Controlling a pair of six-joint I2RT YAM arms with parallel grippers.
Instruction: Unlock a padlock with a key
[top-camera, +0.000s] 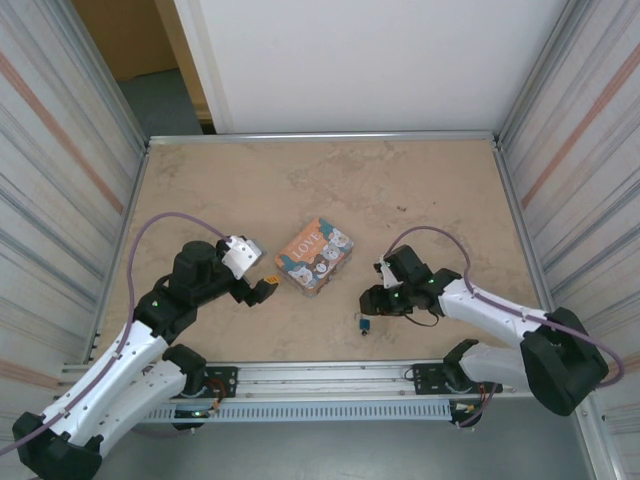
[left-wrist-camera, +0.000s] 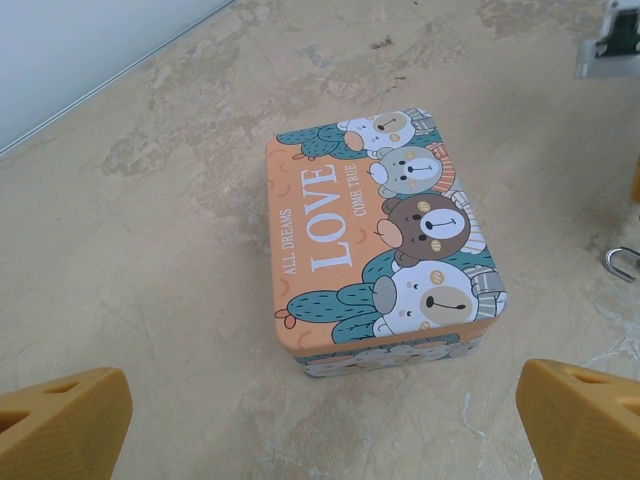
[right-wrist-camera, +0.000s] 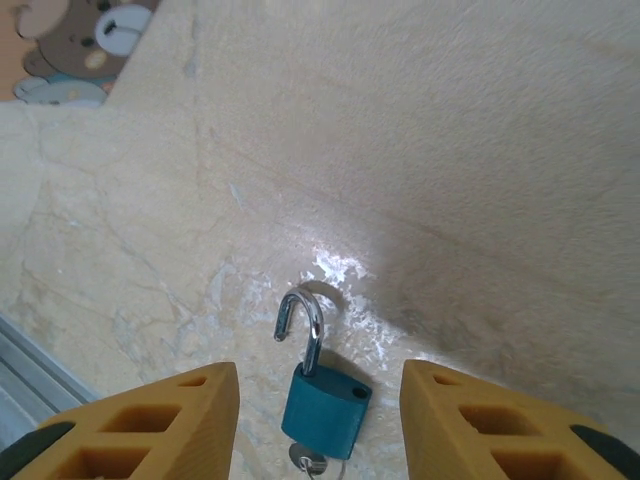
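Note:
The teal padlock lies flat on the table with its silver shackle swung open and free of the body. A key head shows at the lock's bottom end. My right gripper is open, its orange fingers standing either side of the lock without touching it. From above, the padlock is a small dark speck just in front of the right gripper. My left gripper is open with nothing between its fingers, facing the box. The shackle peeks in at the right edge of the left wrist view.
An orange-and-teal "LOVE" tin box with cartoon bears sits mid-table between the two arms, close in front of the left gripper. Metal walls enclose the table, and a rail runs along the near edge.

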